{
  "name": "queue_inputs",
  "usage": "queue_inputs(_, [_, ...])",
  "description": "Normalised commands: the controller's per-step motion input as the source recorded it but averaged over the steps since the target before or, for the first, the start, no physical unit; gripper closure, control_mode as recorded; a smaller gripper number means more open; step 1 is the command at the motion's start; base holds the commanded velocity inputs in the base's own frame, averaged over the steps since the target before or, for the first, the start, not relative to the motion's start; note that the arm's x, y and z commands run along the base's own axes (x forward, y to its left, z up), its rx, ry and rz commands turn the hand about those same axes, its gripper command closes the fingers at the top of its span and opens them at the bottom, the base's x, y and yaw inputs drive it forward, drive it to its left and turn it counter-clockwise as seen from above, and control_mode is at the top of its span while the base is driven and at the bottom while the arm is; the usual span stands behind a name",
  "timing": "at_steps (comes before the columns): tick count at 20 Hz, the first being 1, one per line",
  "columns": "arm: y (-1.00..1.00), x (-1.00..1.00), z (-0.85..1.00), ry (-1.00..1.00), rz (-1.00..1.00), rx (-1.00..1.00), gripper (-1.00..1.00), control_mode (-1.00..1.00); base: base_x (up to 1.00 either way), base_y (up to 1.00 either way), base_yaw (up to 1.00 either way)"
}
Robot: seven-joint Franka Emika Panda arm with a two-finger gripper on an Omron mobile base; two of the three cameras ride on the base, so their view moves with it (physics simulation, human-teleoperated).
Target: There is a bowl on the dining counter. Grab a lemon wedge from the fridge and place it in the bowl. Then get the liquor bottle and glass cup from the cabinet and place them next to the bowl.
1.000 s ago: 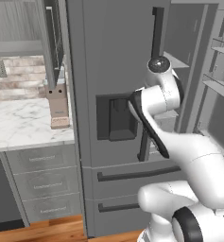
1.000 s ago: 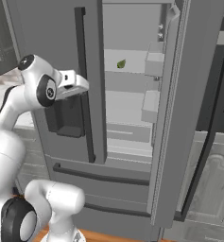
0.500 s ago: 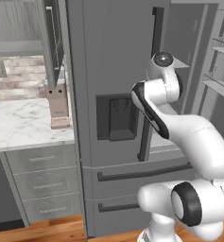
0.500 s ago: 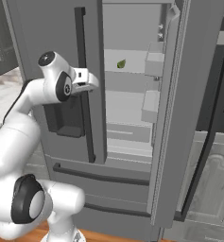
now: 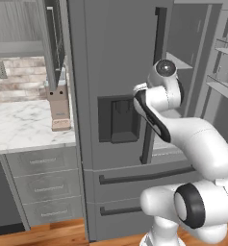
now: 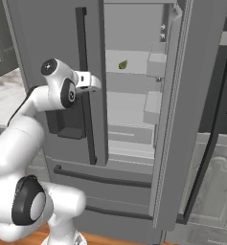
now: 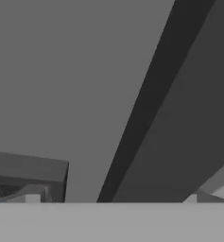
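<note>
Gripper (image 6: 96,82) spread wide, empty, beside dark handle (image 6: 85,86). One fridge (image 6: 134,119), right door open; one lemon wedge (image 6: 123,64) on upper shelf.

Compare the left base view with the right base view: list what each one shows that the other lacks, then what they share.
Left base view alone: a marble worktop with brick tiles behind it, a knife block and grey drawers.

Right base view alone: the fridge's lit inside with the lemon wedge on an upper shelf.

Both: the fridge with its right door open, its dark dispenser recess, long handle and the white arm.
</note>
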Motion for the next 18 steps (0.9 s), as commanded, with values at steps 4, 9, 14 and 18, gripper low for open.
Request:
queue_inputs(4, [0.0,0.47,-0.2,-0.16,0.01,0.0,-1.0,-1.0,0.0,0.0,0.0])
queue_inputs(9, [0.0,0.58,-0.04,-0.03,0.0,0.03,1.0,-1.0,0.0,0.0,0.0])
queue_inputs(14, [0.01,0.06,0.0,0.03,-0.01,-0.01,1.0,-1.0,0.0,0.0,0.0])
queue_inputs(18, [0.29,-0.53,0.0,-0.01,0.11,0.0,1.0,-1.0,0.0,0.0,0.0])
